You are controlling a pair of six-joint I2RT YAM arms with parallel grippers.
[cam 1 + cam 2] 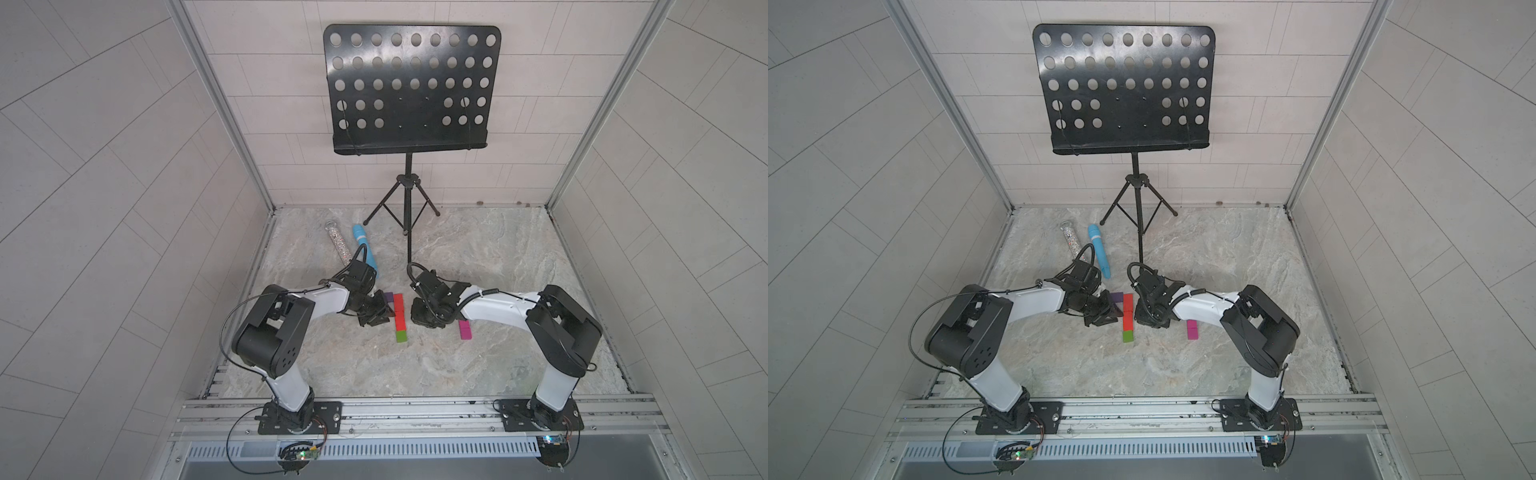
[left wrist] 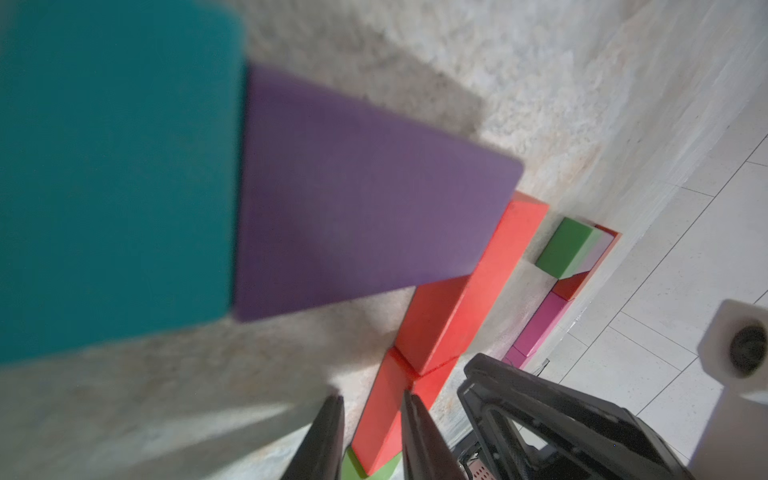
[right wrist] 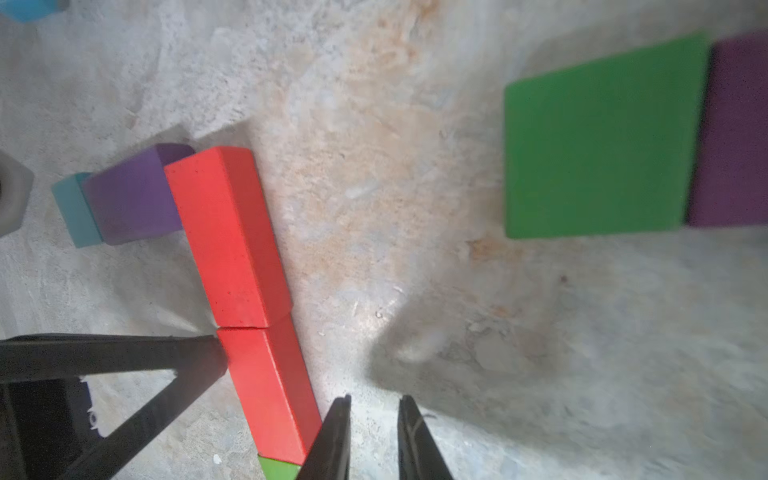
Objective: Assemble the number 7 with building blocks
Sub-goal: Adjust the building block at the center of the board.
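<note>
Two red building blocks [image 1: 399, 311] and a green block [image 1: 401, 336] lie end to end in a straight column. At its far end a purple block [image 3: 133, 195] and a teal block [image 3: 77, 212] branch off sideways. My left gripper [image 2: 372, 398] is partly open and holds nothing; one fingertip [image 3: 214, 345] touches the column's left side where the red blocks meet. On the other side my right gripper [image 3: 375, 399] is partly open and holds nothing, its fingertip against the nearer red block [image 3: 270, 390]. Magenta blocks [image 1: 465, 329] lie under the right arm, and a green [image 3: 602, 141] and a purple block [image 3: 735, 133] lie right of the column.
A black music stand [image 1: 409, 87] on a tripod stands at the back. A blue microphone [image 1: 365, 247] and a glittery tube [image 1: 337, 243] lie behind the left arm. Grey walls close in the marble table [image 1: 415, 374] on three sides.
</note>
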